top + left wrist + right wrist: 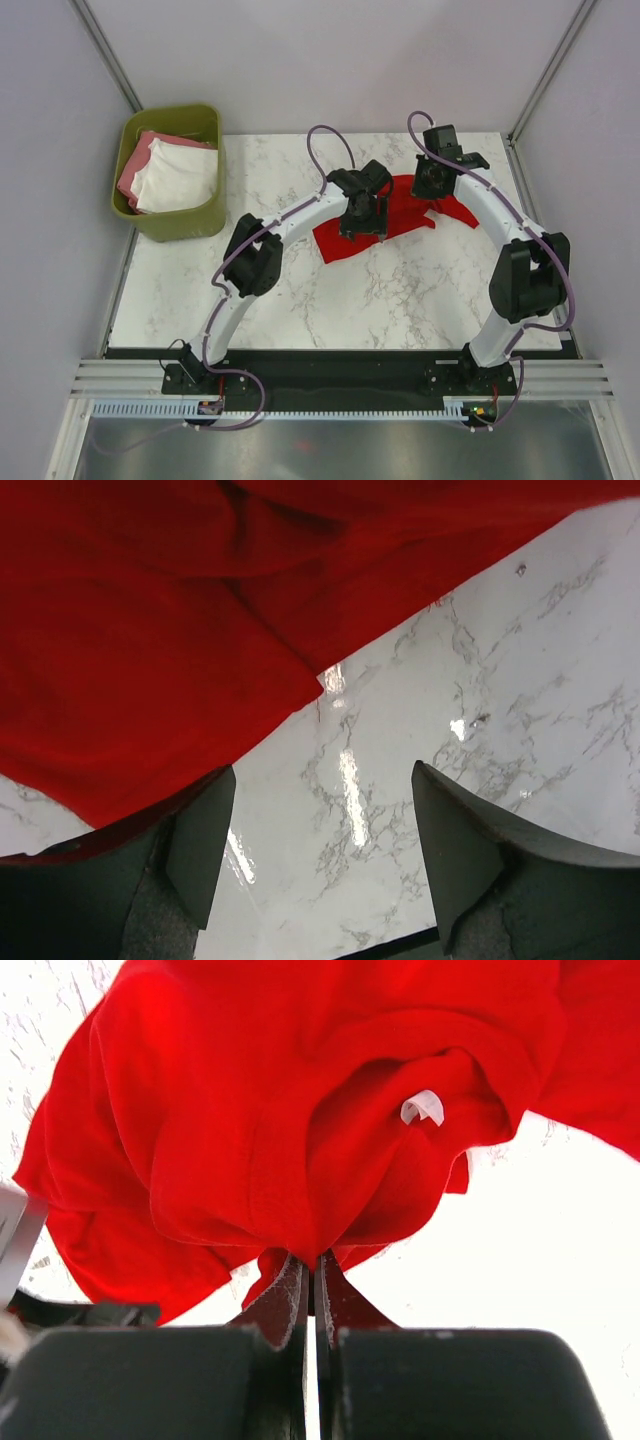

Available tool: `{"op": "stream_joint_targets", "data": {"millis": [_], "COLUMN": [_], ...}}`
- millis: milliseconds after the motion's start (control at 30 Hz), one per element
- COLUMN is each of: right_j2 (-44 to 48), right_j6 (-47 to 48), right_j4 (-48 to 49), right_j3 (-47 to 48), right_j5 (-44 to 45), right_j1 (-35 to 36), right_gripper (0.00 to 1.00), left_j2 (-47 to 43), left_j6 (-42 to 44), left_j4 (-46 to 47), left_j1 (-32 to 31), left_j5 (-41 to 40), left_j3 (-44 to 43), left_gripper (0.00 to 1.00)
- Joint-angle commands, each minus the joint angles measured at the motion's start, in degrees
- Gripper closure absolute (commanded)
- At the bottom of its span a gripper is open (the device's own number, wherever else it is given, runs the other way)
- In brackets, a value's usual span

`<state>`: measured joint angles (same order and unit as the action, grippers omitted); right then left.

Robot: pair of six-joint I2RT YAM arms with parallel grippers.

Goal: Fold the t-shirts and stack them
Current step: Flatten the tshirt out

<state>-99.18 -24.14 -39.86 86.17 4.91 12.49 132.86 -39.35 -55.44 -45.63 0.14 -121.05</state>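
A bright red cotton t-shirt (pixel 402 212) is lying crumpled on the far middle-right part of the white, grey-veined marble tabletop (pixel 350 300), spread between the two wrists. A bunched fold of it is being pinched by the right gripper (pixel 311 1280). Its two dark fingers are being pressed together with barely a sliver between them, and the red cloth is gathered at their tips and billowing out above them. A small white neck label (pixel 423 1106) is showing in the folds just above and to the right of the pinched spot. Seen from above, this gripper is being held over the shirt's far right part. The left gripper (pixel 325 850) is being held low over the shirt's near left edge with its jaws standing wide. Bare glossy marble is showing between its fingers and nothing is being gripped there. In the left wrist view, the hem of the red fabric is running across the finger (pixel 200 840) on the left side; whether it is touching cannot be told. An olive-green plastic bin (pixel 185 222) is standing at the table's far left corner, well apart from the red shirt. A white cotton t-shirt (pixel 180 178) is lying inside it, over a pink cotton t-shirt (pixel 135 165) that is showing along the bin's left side.
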Motion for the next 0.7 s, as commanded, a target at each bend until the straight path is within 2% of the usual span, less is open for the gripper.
{"op": "stream_joint_targets", "data": {"millis": [0, 200, 267, 367, 400, 467, 500, 667], "right_j2": [-0.84, -1.28, -1.28, -1.2, -1.11, -0.85, -0.76, 0.56], "right_j6": [1.29, 1.99, 1.82, 1.55, 1.55, 1.47, 1.29, -0.82], "right_j4": [-2.51, -2.77, -2.77, -2.77, -2.77, -2.77, -2.86, -3.12], "right_j3": [2.95, 4.53, 4.62, 4.27, 4.18, 4.01, 4.09, 4.62], "right_j5": [-0.42, -1.12, -1.65, -1.92, -1.83, -1.83, -2.18, -4.82], "right_j1": [-0.36, -1.06, -1.24, -1.33, -1.42, -1.94, -2.21, -5.37], "right_gripper": [0.98, 0.98, 0.99, 0.99, 0.99, 0.99, 1.0, 1.0], "left_j2": [3.37, 7.32, 8.2, 9.09, 8.74, 7.42, 6.72, -2.15], "left_j6": [1.56, 0.24, 0.24, 0.59, 0.85, 1.38, 1.82, 4.63], "left_j4": [-3.53, -4.41, -4.68, -5.38, -5.82, -6.26, -6.35, -7.31], "left_j1": [0.27, 0.27, 0.27, 0.36, 0.36, 0.36, 0.36, 0.36], "left_j5": [0.03, -1.46, -1.99, -2.25, -2.6, -4.27, -4.79, -9.19], "left_j3": [-5.24, -6.12, -6.21, -6.47, -6.39, -5.51, -5.07, 2.12], "left_gripper": [0.22, 0.25, 0.28, 0.55, 0.71, 0.85, 0.96, 0.98]}}
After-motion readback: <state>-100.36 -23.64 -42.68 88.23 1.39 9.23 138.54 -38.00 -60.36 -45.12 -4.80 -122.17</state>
